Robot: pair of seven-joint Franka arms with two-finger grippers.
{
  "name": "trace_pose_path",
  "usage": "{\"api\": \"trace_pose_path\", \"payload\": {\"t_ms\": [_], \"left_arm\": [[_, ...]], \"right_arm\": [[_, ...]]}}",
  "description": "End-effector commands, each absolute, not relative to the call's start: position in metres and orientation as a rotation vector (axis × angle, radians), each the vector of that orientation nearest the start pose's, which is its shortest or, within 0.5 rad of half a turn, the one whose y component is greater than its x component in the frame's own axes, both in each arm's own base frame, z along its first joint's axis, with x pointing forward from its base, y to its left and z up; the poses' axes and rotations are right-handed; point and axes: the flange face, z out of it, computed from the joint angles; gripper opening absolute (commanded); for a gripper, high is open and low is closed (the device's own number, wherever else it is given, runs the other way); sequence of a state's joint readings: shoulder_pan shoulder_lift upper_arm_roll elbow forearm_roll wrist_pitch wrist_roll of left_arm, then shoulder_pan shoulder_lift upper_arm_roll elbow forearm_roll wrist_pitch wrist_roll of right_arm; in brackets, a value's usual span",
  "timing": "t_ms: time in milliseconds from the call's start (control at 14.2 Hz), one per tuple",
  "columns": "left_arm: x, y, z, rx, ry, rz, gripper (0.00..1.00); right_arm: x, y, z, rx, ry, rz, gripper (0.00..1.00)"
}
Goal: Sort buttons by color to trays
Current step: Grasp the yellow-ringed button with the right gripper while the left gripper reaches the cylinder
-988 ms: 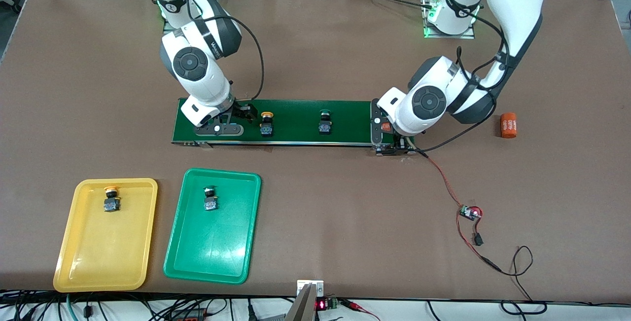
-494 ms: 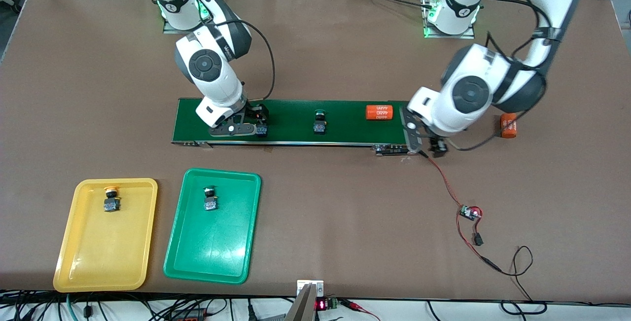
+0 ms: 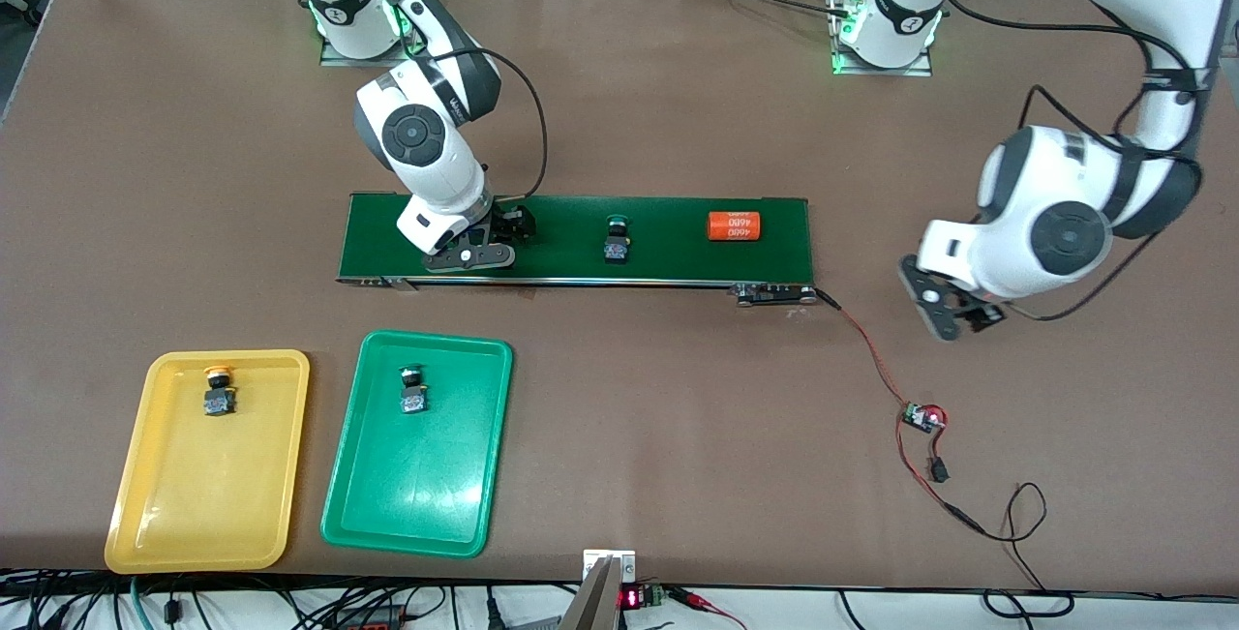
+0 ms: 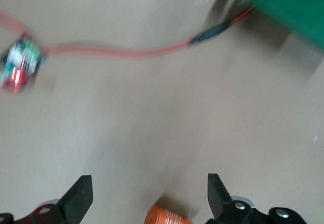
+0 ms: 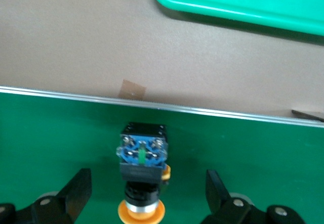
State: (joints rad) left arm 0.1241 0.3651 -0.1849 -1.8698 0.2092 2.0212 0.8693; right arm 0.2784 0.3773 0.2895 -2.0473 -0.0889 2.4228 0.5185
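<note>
The right claw [image 3: 503, 235] is down on the conveyor belt [image 3: 668, 262] at the right arm's end, spread wide around a yellow-capped button [image 5: 143, 176], fingers [image 5: 76, 191] clear of its sides. 1 green-capped button [image 3: 616, 240] sits mid-belt beside an orange cylinder [image 3: 734, 225]. The yellow tray [image 3: 155, 514] and the green tray [image 3: 407, 504] each hold 1 matching button. The left claw [image 3: 953, 313] hangs wide over the bare bench [image 3: 678, 417] off the belt's end, above another orange cylinder [image 4: 168, 217].
</note>
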Motion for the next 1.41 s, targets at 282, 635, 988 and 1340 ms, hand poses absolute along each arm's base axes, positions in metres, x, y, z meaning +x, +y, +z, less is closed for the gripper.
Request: {"api": "trace_pose_path", "payload": {"t_ms": [282, 635, 988, 1340], "left_arm": [[0.594, 0.07, 0.284, -3.062, 0.782, 0.419, 1.0], [0.561, 0.124, 0.244, -3.083, 0.377, 0.531, 1.0], [0.525, 0.146, 0.21, -3.069, 0.364, 0.423, 1.0], [0.494, 0.143, 0.189, -3.065, 0.43, 0.27, 1.0]], "right_arm": [[0.51, 0.313, 0.227, -3.087, -0.223, -0.026, 0.85], [0.529, 0.296, 0.246, -3.093, -0.177, -0.047, 0.13], [0.584, 0.266, 0.327, -3.112, -0.048, -0.091, 0.09], [0.653, 0.151, 0.328, -3.1, -0.153, -0.165, 0.09]]}}
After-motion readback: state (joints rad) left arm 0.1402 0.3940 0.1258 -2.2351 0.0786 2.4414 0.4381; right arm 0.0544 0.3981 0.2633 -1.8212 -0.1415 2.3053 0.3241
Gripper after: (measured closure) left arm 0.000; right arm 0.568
